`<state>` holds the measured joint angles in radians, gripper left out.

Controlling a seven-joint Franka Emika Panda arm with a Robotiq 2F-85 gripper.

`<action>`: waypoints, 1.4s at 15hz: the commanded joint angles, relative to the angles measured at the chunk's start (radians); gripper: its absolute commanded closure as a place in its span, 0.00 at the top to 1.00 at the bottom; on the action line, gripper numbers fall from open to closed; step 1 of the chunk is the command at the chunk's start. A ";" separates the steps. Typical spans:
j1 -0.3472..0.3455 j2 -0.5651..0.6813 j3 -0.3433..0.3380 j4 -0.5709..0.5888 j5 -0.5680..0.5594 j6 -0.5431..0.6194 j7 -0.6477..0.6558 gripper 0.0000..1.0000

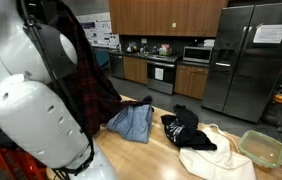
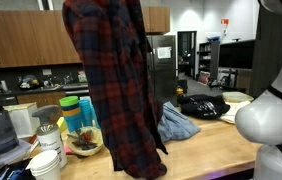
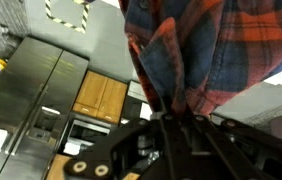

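gripper (image 3: 177,113): fingers seen pinched narrow on plaid shirt (image 2: 113,85) | shirt: held high, hung full length above wooden table (image 1: 153,152) | on table: denim garment (image 1: 133,122), black garment (image 1: 186,128), cream tote bag (image 1: 219,158) laid near each other

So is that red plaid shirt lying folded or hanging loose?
Hanging loose: the plaid shirt dangles at full length from the gripper, which is shut on its fabric.
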<state>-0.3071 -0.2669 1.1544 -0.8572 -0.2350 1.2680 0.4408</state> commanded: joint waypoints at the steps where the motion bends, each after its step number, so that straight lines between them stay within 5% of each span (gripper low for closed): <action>1: -0.055 0.128 0.010 -0.059 0.033 0.015 0.029 0.02; 6: -0.098 0.284 -0.012 -0.116 0.045 0.033 0.050 0.02; 7: 0.060 0.299 -0.196 -0.125 0.058 0.035 0.058 0.02; 9: 0.130 0.342 -0.316 -0.094 0.086 0.021 0.074 0.02; 10: -0.001 0.336 -0.236 -0.111 0.125 0.033 0.074 0.02; 15: -0.104 0.304 -0.344 -0.226 0.364 0.115 0.082 0.02; 21: -0.183 0.220 -0.394 -0.592 0.554 0.278 0.016 0.02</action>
<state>-0.4529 0.0427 0.7883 -1.2527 0.2537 1.4655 0.4954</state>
